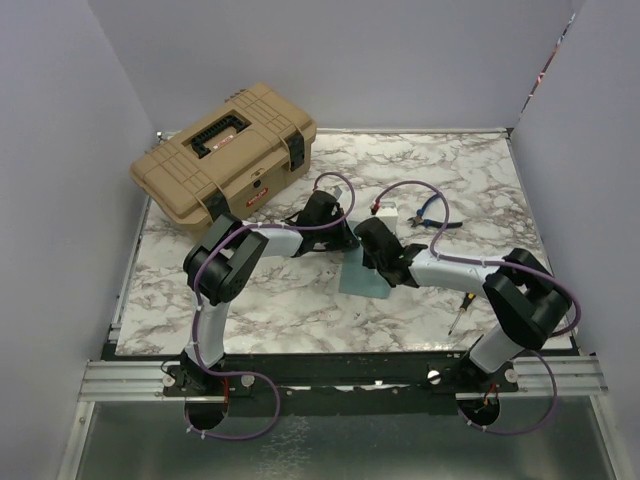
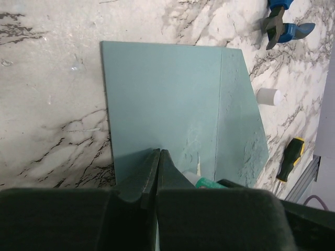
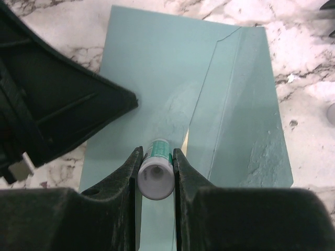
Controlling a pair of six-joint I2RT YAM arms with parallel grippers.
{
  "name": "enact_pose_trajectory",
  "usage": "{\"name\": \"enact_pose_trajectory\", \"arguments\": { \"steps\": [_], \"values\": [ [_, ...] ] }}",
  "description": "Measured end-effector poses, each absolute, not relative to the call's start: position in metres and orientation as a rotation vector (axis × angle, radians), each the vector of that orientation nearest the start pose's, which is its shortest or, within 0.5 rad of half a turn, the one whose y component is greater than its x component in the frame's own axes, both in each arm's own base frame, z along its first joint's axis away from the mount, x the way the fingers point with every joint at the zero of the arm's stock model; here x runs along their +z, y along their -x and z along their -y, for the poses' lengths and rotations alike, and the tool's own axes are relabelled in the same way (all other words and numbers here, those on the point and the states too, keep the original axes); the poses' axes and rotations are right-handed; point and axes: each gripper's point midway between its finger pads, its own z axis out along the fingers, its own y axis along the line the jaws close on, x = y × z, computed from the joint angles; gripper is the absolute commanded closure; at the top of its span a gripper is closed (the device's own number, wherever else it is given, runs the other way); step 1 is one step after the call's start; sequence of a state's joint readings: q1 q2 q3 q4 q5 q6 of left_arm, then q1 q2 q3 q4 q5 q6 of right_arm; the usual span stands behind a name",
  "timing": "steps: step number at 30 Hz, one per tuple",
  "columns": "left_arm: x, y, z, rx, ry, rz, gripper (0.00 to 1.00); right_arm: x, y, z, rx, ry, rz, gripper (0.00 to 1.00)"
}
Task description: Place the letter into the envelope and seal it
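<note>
The teal envelope point(image 1: 360, 280) lies flat on the marble table between my two grippers, with its flap point(image 2: 241, 125) open to one side. In the left wrist view the envelope point(image 2: 167, 94) fills the middle. A thin cream sliver of the letter point(image 3: 185, 140) shows at the envelope's mouth; the rest is hidden inside. My left gripper point(image 2: 159, 152) is shut and empty, its tips on the envelope's body. My right gripper point(image 3: 157, 151) is shut on a white and green glue stick point(image 3: 157, 178), whose tip points at the envelope by the flap fold.
A tan toolbox point(image 1: 225, 160) stands at the back left. Blue pliers point(image 1: 432, 215) lie to the back right of the envelope, and a small white cap point(image 2: 268, 96) lies to its right. A yellow and black screwdriver point(image 1: 460, 312) lies at the front right. Walls enclose the table.
</note>
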State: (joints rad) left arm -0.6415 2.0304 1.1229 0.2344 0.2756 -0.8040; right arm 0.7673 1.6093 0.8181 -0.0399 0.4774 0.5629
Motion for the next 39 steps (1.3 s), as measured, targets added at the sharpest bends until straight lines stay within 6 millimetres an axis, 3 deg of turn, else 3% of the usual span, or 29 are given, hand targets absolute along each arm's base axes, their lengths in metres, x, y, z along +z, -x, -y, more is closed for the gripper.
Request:
{"name": "enact_pose_trajectory", "arguments": {
  "steps": [8,17,29,39],
  "values": [
    [0.025,-0.356,0.362,-1.040,0.079,-2.455,1.00,0.044,-0.290,-0.226,0.121,0.052,-2.354,1.00],
    [0.025,-0.356,0.361,-1.040,0.092,-2.458,1.00,0.043,-0.284,-0.225,0.127,0.037,-2.373,1.00],
    [0.025,-0.356,0.361,-1.038,0.092,-2.459,1.00,0.043,-0.315,-0.227,0.006,-0.019,-2.276,1.00],
    [0.024,-0.358,0.359,-1.034,0.100,-2.459,1.00,0.044,-0.331,-0.216,-0.021,-0.071,-2.271,1.00]
  ]
}}
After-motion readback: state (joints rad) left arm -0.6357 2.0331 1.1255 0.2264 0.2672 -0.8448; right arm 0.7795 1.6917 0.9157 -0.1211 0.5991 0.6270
